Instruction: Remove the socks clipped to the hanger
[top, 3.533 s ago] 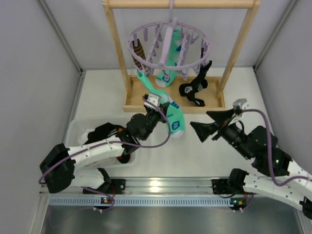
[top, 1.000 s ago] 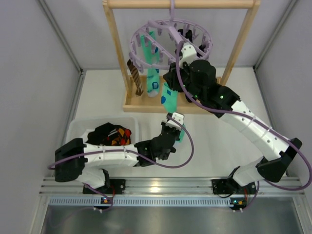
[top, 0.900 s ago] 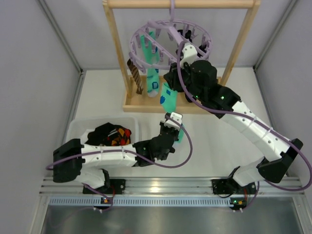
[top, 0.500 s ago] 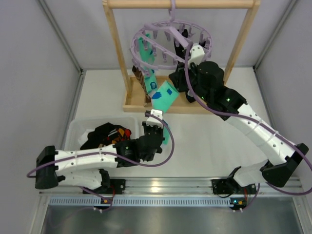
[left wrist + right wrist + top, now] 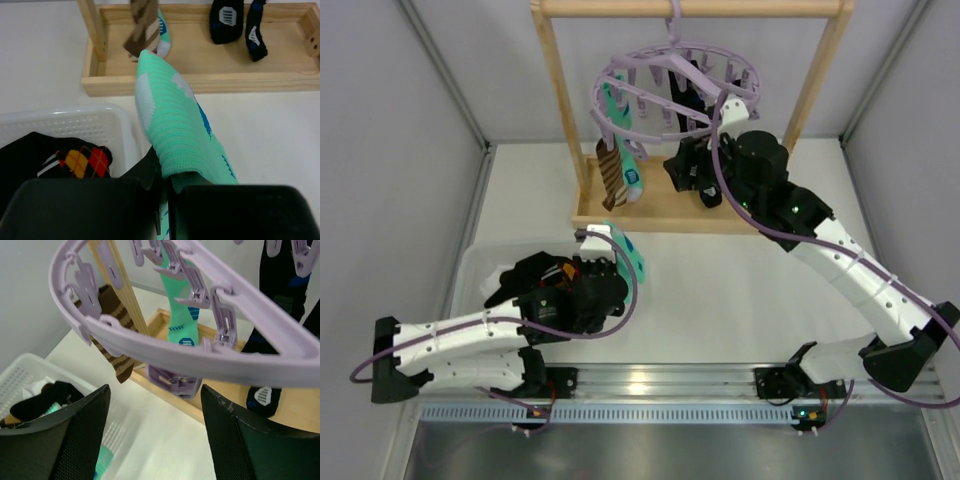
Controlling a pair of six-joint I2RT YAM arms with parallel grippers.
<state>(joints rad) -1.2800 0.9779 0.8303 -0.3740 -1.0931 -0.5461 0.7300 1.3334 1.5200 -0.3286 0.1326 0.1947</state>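
Note:
My left gripper (image 5: 605,262) is shut on a mint-green sock (image 5: 625,255) with white and blue patches, held by the bin's right edge. In the left wrist view this sock (image 5: 175,125) rises from between my fingers (image 5: 150,172). The lilac hanger (image 5: 670,95) hangs tilted from the wooden rack. A second mint sock (image 5: 618,140), a brown striped sock (image 5: 612,175) and black socks (image 5: 705,105) are clipped to it. My right gripper (image 5: 685,172) is open and empty just below the ring (image 5: 200,350), with a free clip (image 5: 175,380) between its fingers (image 5: 82,435).
A white plastic bin (image 5: 480,265) at the left holds black and red-orange diamond socks (image 5: 80,160). The wooden rack's base tray (image 5: 200,80) stands at the back, its uprights (image 5: 560,100) on either side of the hanger. Grey walls close in both sides.
The mint sock has come off the hanger and moved left and nearer with my left gripper, to the bin's edge. The hanger has swung and my right gripper has moved left and back toward the rack.

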